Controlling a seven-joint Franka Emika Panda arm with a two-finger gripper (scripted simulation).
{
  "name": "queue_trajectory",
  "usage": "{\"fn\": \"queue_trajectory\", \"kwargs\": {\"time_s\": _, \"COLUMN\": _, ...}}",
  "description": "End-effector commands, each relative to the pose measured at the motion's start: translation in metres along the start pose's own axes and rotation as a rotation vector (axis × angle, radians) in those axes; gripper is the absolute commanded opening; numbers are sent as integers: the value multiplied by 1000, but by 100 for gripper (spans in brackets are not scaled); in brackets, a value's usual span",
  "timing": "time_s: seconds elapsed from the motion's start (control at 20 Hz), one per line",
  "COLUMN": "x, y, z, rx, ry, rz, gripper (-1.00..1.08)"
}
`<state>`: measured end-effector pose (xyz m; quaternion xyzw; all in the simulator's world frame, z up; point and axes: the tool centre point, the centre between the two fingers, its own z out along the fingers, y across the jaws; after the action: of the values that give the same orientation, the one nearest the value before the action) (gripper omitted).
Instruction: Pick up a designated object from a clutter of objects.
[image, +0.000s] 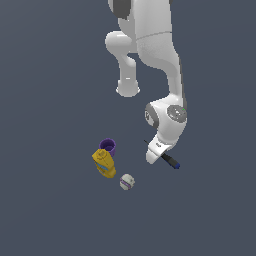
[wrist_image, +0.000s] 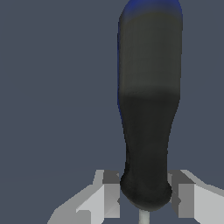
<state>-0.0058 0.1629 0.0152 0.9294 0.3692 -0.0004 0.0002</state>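
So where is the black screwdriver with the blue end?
In the exterior view, the slim black-handled screwdriver with a blue cap is right under the robot's white pincer, off to that view's right of the small white baseball.

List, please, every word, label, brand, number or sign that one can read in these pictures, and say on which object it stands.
No text can be read in either view.
The mustard-yellow bottle has a label patch: too small and blurred to read.
The white baseball shows only dark seam marks, no letters.
The screwdriver, purple cup and gripper show no writing.
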Motion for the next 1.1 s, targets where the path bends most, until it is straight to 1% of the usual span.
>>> {"fn": "queue_trajectory", "kwargs": {"time_s": 0.0, "x": 0, "y": 0, "z": 0, "rx": 0, "ry": 0, "rz": 0, "gripper": -100}}
{"fn": "queue_trajectory", "kwargs": {"time_s": 0.3, "x": -3, "y": 4, "z": -6, "rx": 0, "ry": 0, "rz": 0, "gripper": -100}}
{"fn": "queue_trajectory", "kwargs": {"time_s": 0.55, "x": -11, "y": 16, "z": -25, "rx": 0, "ry": 0, "rz": -1, "gripper": -100}}
{"fn": "queue_trajectory", "kwargs": {"time_s": 0.8, "x": -24, "y": 36, "z": -57, "rx": -1, "ry": 0, "rz": -1, "gripper": -100}}
{"fn": "queue_trajectory", "kwargs": {"time_s": 1.05, "x": -43, "y": 65, "z": -101, "rx": 0, "ry": 0, "rz": -2, "gripper": -100}}
